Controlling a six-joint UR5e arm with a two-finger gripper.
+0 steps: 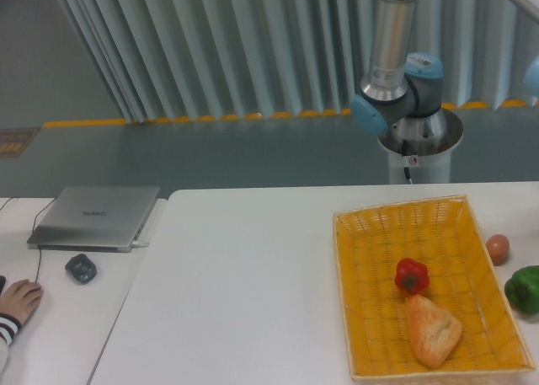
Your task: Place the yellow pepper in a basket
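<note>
Two items, a bread piece (433,329) and a red pepper (411,275), lie in the basket (362,233); a green pepper (524,288) and an egg (498,248) rest just outside its right wall. Neither the yellow pepper nor the gripper is in frame, so its state is unknown. Judging by this, pickup is under way off-frame; delivery needs the basket's bare far half. Behind stands the arm's base (418,136).

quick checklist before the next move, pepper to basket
1. Yellow pepper in view: not ok, out of frame.
2. Gripper in view: not ok, only the arm's base and parts of its links show.
3. Grasp on pepper: cannot tell.
4. Basket reachable on table: ok.
5. Free room in basket: ok, red pepper and bread leave the upper part bare.
6. Green pepper and egg outside basket: ok.
</note>
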